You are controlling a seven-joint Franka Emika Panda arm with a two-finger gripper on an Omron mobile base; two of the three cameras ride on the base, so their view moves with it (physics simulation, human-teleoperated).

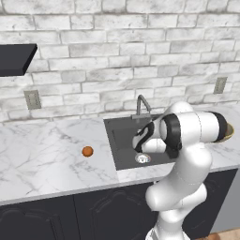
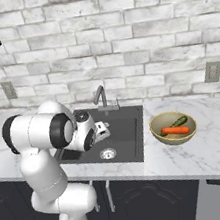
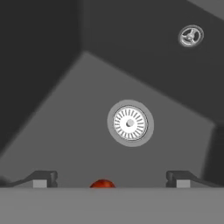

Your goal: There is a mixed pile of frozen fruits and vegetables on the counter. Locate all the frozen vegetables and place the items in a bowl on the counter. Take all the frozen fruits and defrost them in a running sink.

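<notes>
The tool (image 3: 111,178) hangs over the matte black sink (image 2: 124,124) with jaws wide apart; the shiny red round fruit (image 3: 103,183) lies below it. The dull orange ball (image 1: 87,151) sits on the white marble desk (image 1: 42,159), left of the sink. It looks hard, light, slippery and prone to roll, best pinched across its middle.

White glossy arm (image 2: 44,158), fat rounded tube links, bulbous elbow and shoulder shells. Dark black bands at the joints, black disc end caps on the big horizontal link. Hand near the sink (image 2: 128,129) is white with black trim. Finger tips (image 3: 43,178) small, dark grey, blocky.
</notes>
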